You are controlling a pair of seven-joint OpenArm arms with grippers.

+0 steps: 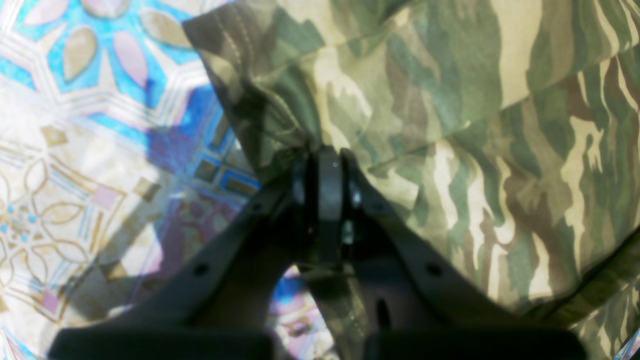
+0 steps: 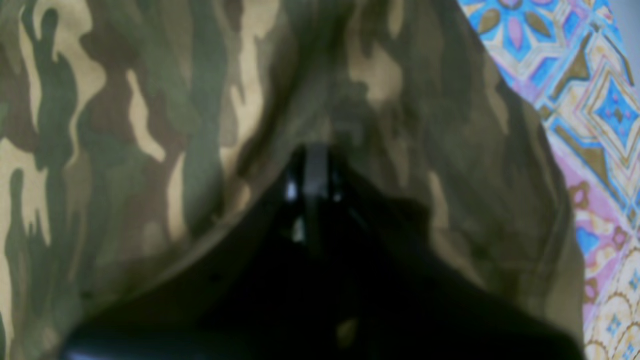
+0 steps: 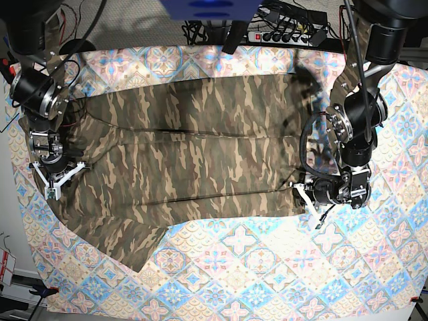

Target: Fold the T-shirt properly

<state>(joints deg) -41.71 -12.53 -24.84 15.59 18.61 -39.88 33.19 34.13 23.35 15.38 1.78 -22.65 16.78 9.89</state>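
Both tools clamped on T-shirt [image 3: 194, 154] edges: left tool [image 1: 325, 155] at 3 o'clock, right tool [image 2: 312, 155] at 9. Fold step; next needed a regrasp by the right tool.

The T-shirt [image 3: 194, 147] lies spread across the tablecloth [image 3: 267, 267], toward its far side. In the base view, the right gripper [image 3: 57, 175] sits at the shirt's left edge, the left gripper [image 3: 309, 196] at its right.

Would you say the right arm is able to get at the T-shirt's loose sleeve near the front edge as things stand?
Probably not right away: the right gripper is shut on the T-shirt and would need to let go first; otherwise nothing blocks the sleeve.
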